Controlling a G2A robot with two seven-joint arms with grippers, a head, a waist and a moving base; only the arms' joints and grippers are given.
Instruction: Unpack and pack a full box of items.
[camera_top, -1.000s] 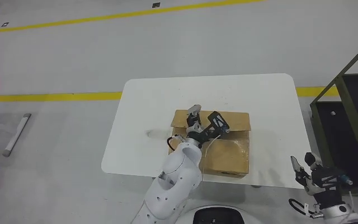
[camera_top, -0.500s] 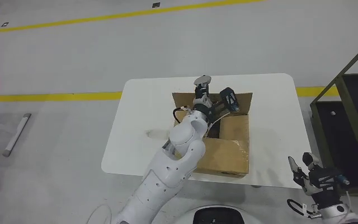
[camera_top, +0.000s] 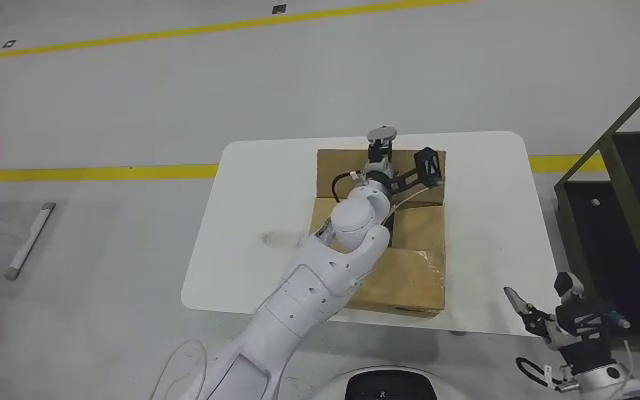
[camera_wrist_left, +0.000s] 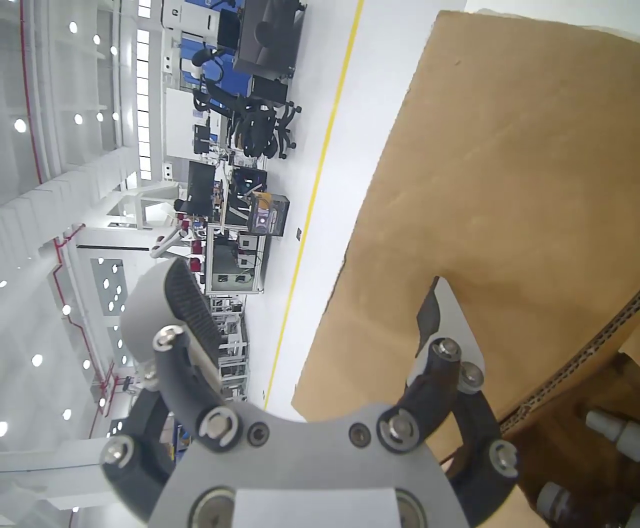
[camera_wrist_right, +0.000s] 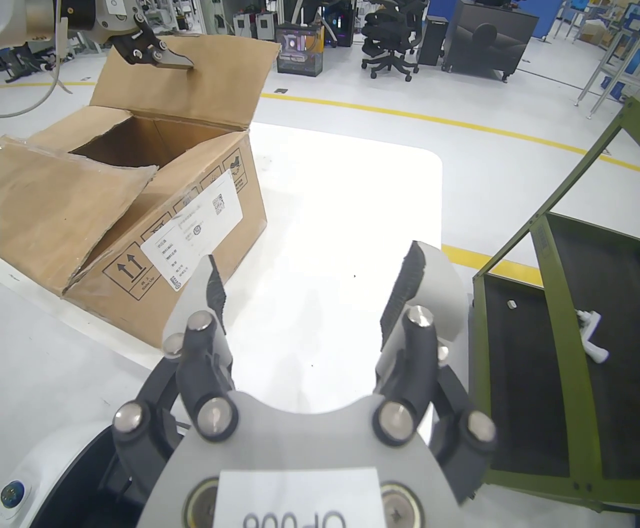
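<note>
Top view showed the left gripper (camera_top: 380, 140) at the far side of the cardboard box (camera_top: 412, 278), which sat right of centre on the white worktop (camera_top: 255, 200). Its fingers were spread wide and gripped nothing. In the left wrist view one fingertip (camera_wrist_left: 434, 312) lay against the far flap (camera_wrist_left: 490, 165) while the other hung free in the air. That far flap (camera_top: 335, 175) ran left to right along the box's far edge. The right wrist view showed it leaning away from the dark opening (camera_wrist_right: 120, 142). The near flap (camera_wrist_right: 55, 200) lay over the near half of the box.

The left arm was plainly the nearer one. The right gripper (camera_top: 545, 297) hung off the worktop's near right corner, well apart from the box, also spread and empty (camera_wrist_right: 312, 275).

Room beyond the far flap looked short, as its outer edge lay near the worktop's far rim. Bare worktop stretched to the left of the box, and a green cart (camera_wrist_right: 550, 300) stood to the right. Pale items (camera_wrist_left: 607, 425) showed deep inside the box.
</note>
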